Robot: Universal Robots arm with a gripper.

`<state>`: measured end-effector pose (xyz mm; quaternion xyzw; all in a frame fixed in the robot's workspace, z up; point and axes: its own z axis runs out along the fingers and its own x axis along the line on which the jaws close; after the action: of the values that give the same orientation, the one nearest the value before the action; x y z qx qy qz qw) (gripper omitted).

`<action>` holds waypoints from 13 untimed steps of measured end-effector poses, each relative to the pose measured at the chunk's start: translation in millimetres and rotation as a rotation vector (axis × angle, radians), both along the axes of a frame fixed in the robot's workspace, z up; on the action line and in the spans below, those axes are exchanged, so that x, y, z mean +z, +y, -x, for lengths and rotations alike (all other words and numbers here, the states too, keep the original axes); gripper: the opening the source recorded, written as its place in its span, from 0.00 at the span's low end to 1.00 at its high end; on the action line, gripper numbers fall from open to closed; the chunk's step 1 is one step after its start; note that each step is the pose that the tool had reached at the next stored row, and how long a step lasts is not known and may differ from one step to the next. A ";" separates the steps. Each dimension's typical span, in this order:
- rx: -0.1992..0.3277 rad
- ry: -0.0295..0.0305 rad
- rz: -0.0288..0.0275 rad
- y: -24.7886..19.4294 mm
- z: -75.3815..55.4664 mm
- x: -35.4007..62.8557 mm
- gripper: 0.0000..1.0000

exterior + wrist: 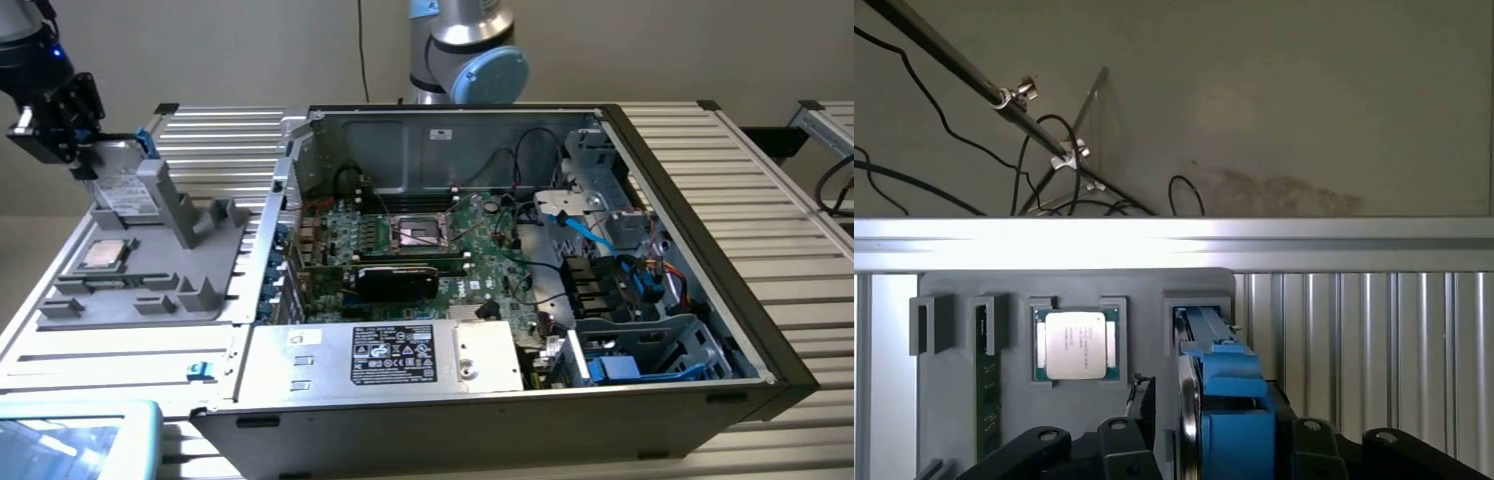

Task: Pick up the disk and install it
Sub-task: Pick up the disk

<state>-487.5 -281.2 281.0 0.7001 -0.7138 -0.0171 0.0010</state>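
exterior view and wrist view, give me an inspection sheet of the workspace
surface: slatted metal table carrying a grey tray and an open computer case
job's things: disk in its blue frame stands upright in a slot of the tray, not yet in the case
clutter: chip lying flat in the tray; silver box with black label inside the case
grippers: gripper right at the top of the disk, at the exterior view's left
cables: blue and black cables inside the case; loose black cables beyond the table edge
surroundings: plain wall; arm rising behind the case
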 end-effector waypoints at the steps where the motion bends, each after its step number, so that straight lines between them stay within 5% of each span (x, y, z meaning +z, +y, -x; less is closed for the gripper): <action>1: 0.000 -0.0002 0.0024 0.6 0.0 -0.2 0.52; 6: 0.000 -0.0002 0.0119 1.8 0.0 -1.9 0.52; 13: 0.000 0.0000 0.0120 1.9 0.0 -4.0 0.52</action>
<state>-487.5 -279.3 277.0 0.7001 -0.7139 -0.0129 0.0052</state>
